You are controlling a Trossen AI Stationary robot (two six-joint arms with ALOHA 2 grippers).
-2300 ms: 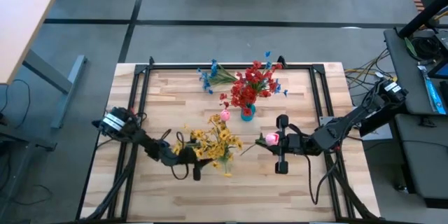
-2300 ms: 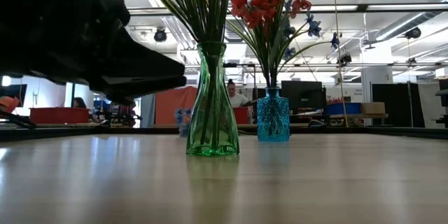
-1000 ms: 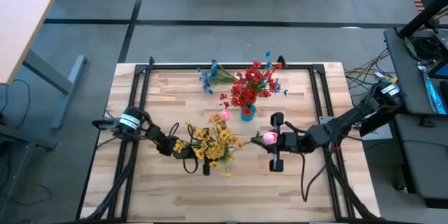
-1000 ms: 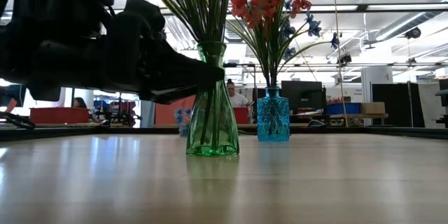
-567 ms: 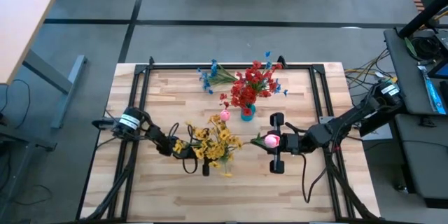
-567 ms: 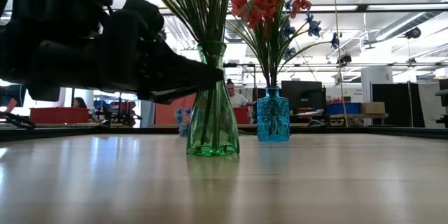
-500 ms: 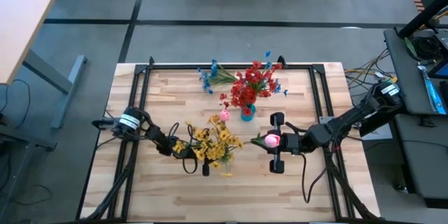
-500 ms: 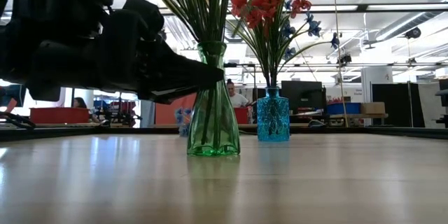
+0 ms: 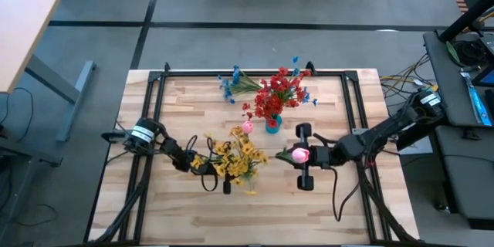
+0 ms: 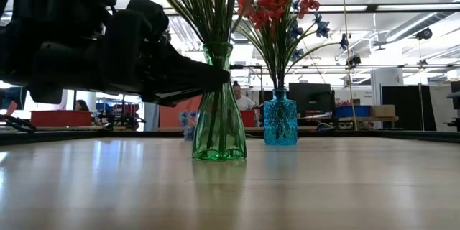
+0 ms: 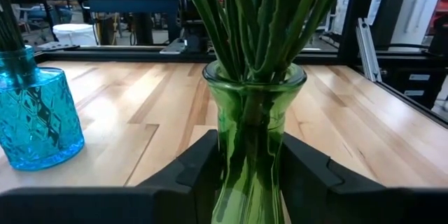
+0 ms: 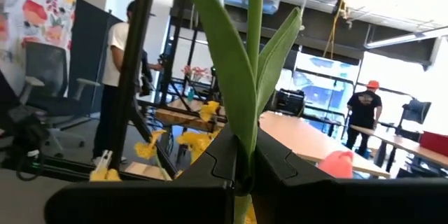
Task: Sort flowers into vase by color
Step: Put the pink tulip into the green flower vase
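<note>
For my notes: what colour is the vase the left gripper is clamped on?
Green glass vase; the left wrist view shows it best.

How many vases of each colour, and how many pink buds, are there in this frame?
Green vase: 1
Blue vase: 1
Pink buds: 2
Total: 4

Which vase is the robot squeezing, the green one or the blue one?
The green vase, with yellow flowers. The left tool has a finger on each side of it. The blue vase with red flowers stands alone.
</note>
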